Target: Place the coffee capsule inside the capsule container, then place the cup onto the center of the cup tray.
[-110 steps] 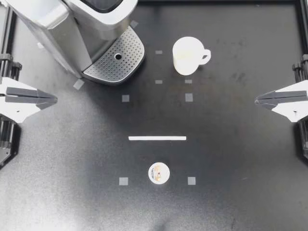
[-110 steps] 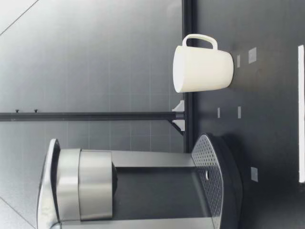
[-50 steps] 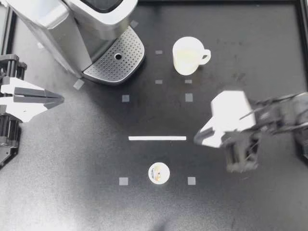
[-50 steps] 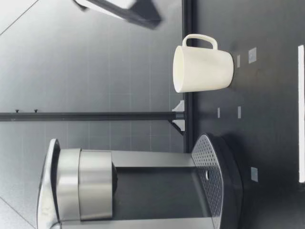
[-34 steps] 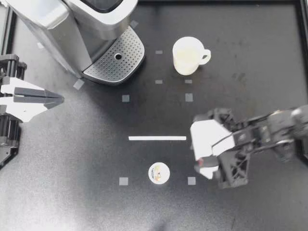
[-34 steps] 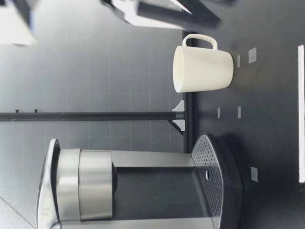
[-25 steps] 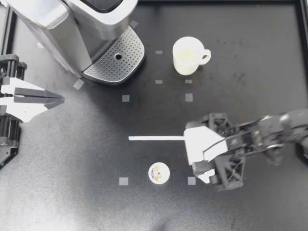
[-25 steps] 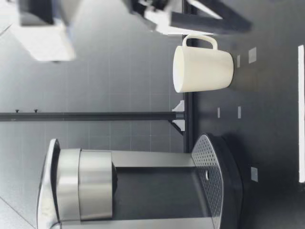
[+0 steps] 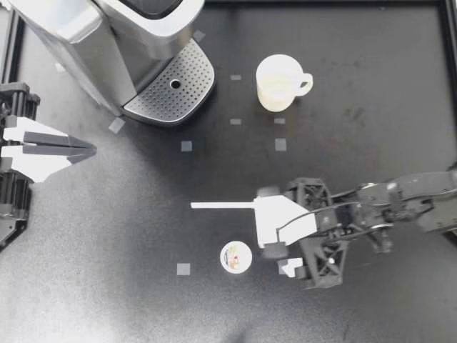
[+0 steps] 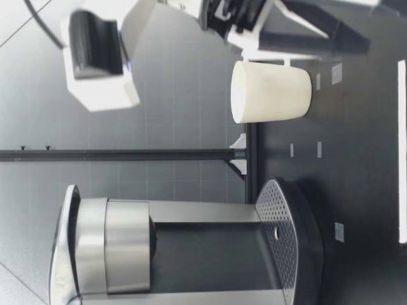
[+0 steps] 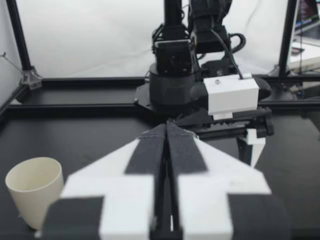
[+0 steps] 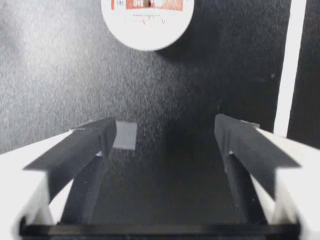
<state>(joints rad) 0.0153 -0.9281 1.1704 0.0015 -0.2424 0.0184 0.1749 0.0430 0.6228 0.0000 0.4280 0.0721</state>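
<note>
Capsule (image 9: pixel 235 256) lies on the bench (image 9: pixel 107 236) just ahead of my right jaws, which are spread wide, gripping nothing and not touching it. My left jaws are pressed together at the bench edge, nothing in them. Cup (image 9: pixel 277 82) stands upright near the coffee machine (image 9: pixel 86 36), apart from its drip tray (image 9: pixel 171 89).

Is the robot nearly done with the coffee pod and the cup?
Nothing looks done yet. My right gripper hangs open beside the coffee capsule on the table. Left: capsule into the coffee machine, then the cup, standing away from the cup tray, onto it.
</note>
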